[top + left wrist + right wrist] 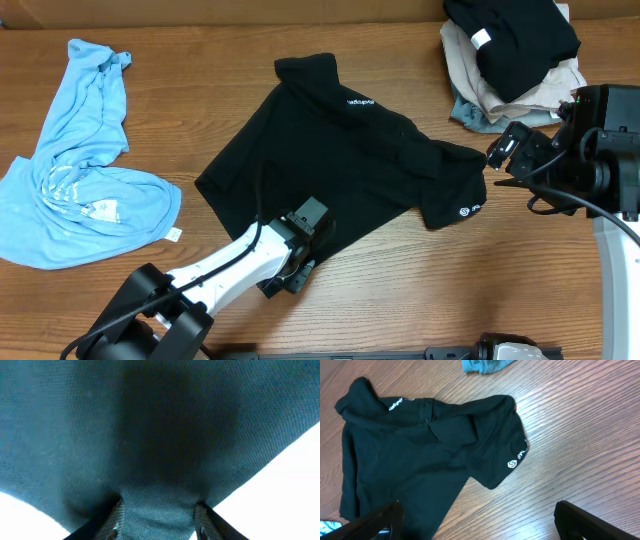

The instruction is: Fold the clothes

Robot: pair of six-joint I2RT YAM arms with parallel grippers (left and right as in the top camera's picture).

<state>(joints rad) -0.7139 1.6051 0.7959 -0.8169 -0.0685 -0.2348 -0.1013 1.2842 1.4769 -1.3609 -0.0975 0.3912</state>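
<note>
Black shirt [340, 160] lies spread mid-desk [400, 290], collar far, hem near. Left gripper [308, 222] sits at the near hem. In the wrist view, shirt cloth fills the gap between its fingers [202, 520], but the jaws are still part open, not yet clamped on it. Right gripper [505, 152] is just right of the shirt's right sleeve with its jaws wide apart and nothing between them. Light blue garment [80, 170] at left. Folded pile [510, 60] at far right.
</note>
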